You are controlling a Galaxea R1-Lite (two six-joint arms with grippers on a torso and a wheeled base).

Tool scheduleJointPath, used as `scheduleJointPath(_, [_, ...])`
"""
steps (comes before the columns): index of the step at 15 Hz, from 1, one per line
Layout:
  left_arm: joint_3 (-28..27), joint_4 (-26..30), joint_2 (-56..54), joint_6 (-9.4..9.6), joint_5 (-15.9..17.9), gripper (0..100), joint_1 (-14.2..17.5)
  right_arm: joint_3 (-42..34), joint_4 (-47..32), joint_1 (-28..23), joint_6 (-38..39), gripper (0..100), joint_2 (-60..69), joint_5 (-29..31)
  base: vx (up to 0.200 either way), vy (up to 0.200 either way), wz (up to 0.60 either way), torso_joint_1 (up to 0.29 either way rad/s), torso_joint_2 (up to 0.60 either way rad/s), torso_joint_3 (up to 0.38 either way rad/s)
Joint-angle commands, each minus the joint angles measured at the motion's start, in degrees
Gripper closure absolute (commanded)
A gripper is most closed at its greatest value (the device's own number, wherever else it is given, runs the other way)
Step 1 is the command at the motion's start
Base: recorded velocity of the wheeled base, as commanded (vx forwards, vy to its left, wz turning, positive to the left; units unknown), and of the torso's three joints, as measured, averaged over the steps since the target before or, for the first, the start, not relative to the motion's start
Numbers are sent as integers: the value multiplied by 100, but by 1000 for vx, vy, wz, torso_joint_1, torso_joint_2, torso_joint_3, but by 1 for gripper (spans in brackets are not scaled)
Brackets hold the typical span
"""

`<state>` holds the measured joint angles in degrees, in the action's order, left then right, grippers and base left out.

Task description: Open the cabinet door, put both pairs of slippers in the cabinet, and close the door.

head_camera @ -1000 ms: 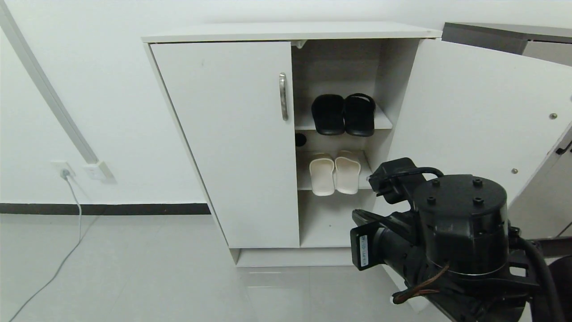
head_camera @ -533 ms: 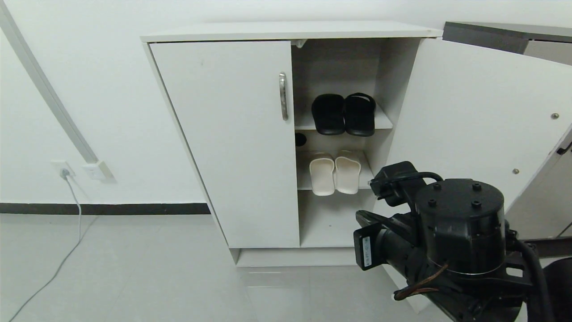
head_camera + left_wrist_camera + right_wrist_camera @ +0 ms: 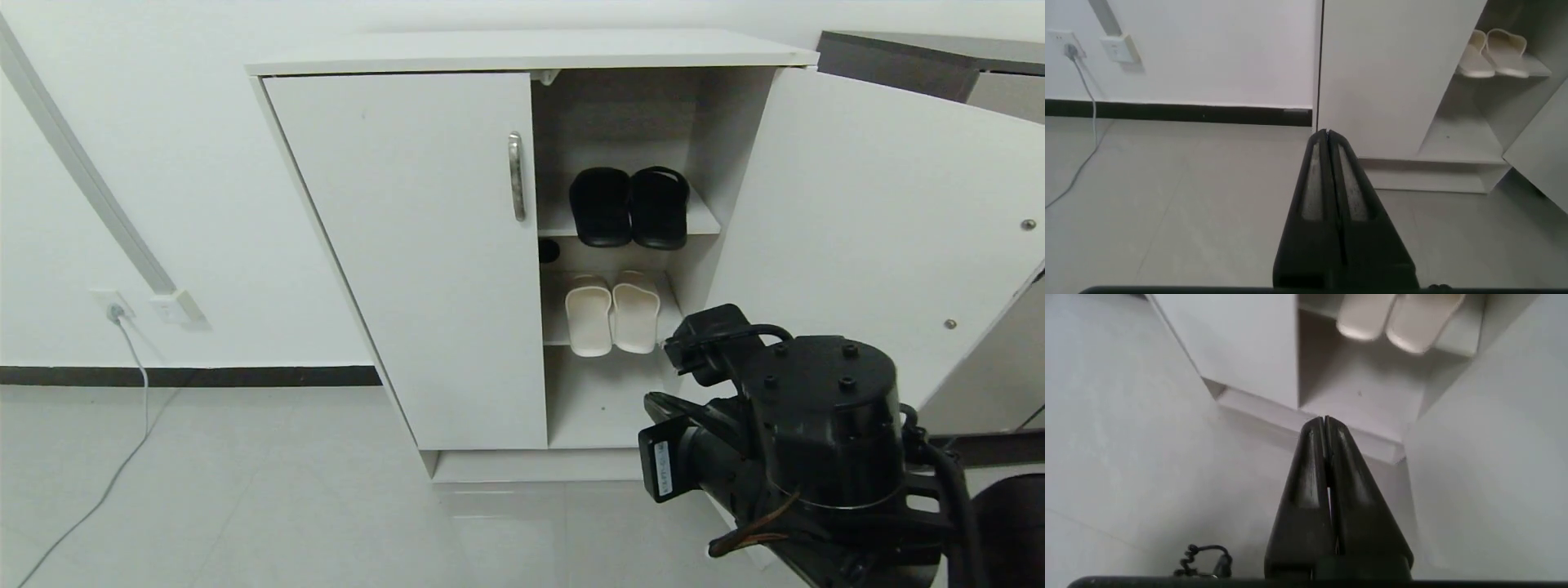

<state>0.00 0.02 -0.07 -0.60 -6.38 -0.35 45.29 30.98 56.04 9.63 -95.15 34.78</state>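
I find left door (image 3: 424,253) hiding half the cabinet (image 3: 531,51); black slippers (image 3: 629,208), white slippers (image 3: 612,314) lie front-to-back; left gripper (image 3: 1327,137), right gripper (image 3: 1327,423) pressed together.

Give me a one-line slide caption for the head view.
Black slippers shelved above white slippers in the cabinet; right door open, left door shut.

1. The left tool (image 3: 1327,140) has its two fingers pressed flat together with nothing between them, and it is angled forward and down.
2. The right tool (image 3: 1325,429) is likewise closed at the tips and empty, tilted downward.
3. The right arm (image 3: 820,425) sits bent at the lower right of the head view, wrist extended forward.
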Motion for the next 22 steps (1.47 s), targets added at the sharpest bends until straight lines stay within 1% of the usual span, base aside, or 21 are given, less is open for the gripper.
scheduleJointPath(1, [0,-2,7,-2,-4,100,0,-2,22,3,4,100,-13,2,0,0,0,46,-373,-364])
scheduleJointPath(4, [0,-2,7,-2,-4,100,0,6,22,3,4,100,-13,2,0,0,0,36,-558,-360])
scheduleJointPath(9, [0,-2,7,-2,-4,100,0,6,22,3,-5,100,-13,11,0,0,0,119,-463,-343])
scheduleJointPath(15, [0,-2,7,-2,-4,100,0,15,22,-5,-5,100,-4,11,0,0,0,158,-473,-317])
scheduleJointPath(22, [0,-2,7,-2,-4,100,0,24,22,-23,-5,100,5,11,0,0,0,202,-511,-313])
